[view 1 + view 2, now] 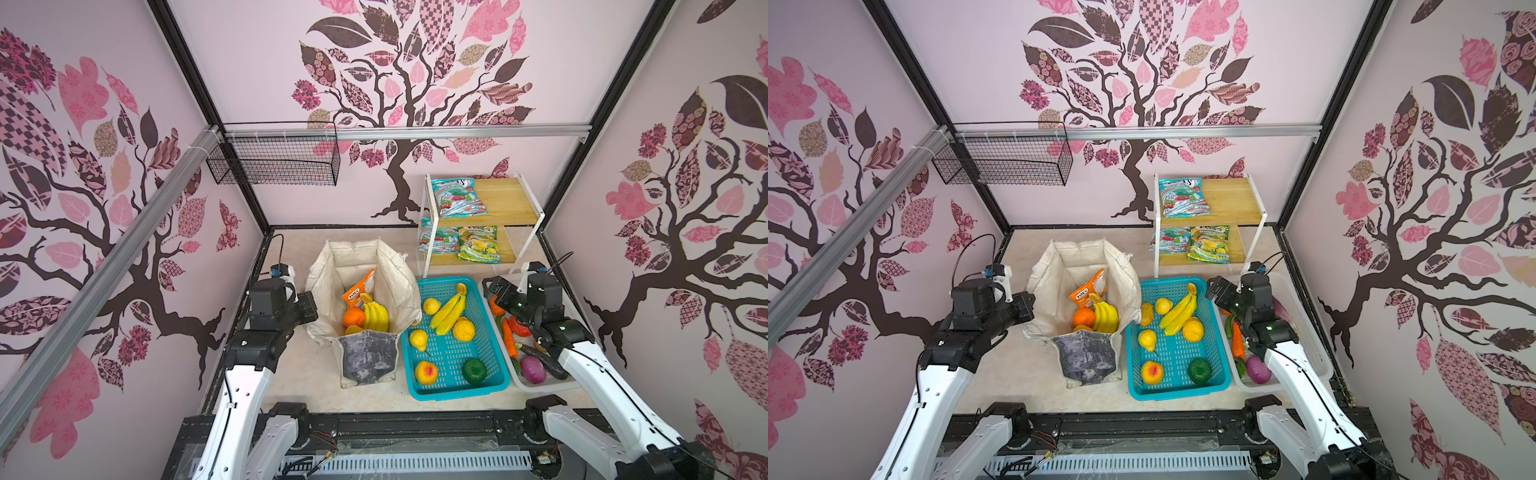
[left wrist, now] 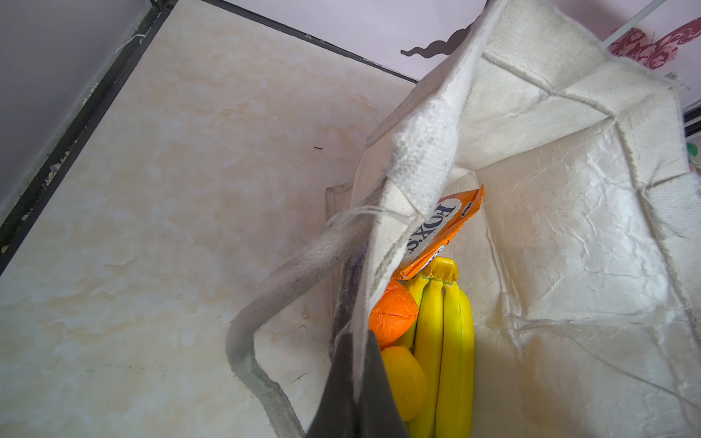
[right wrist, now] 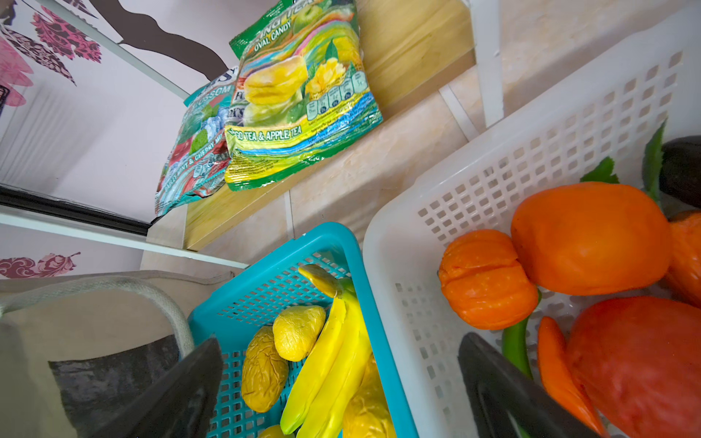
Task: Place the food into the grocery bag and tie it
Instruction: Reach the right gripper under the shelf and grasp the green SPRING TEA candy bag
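Closest in, the left gripper [image 2: 356, 390] is clamped on the rim of the grocery bag [image 2: 569, 113], apparently to keep its mouth spread; banana bunch [image 2: 444, 341], orange [image 2: 390, 314] and FOX'S packet [image 2: 436, 231] already lie inside; the right gripper [image 3: 341, 383] hangs with jaws wide where teal basket [image 3: 356, 258] meets white basket [image 3: 531, 159]; the green-yellow packet, probably its next pick, waits on the lower shelf [image 3: 413, 45].

The tote [image 1: 357, 257] stands on the bench [image 1: 307, 374], with a banana bunch [image 1: 376, 316], an orange [image 1: 354, 318] and a sweet packet [image 1: 358, 289] in it. Just right of the tote is the fruit basket [image 1: 457, 391], farther right the vegetable basket [image 1: 540, 386], and to its right rear the shelf rack [image 1: 511, 199].
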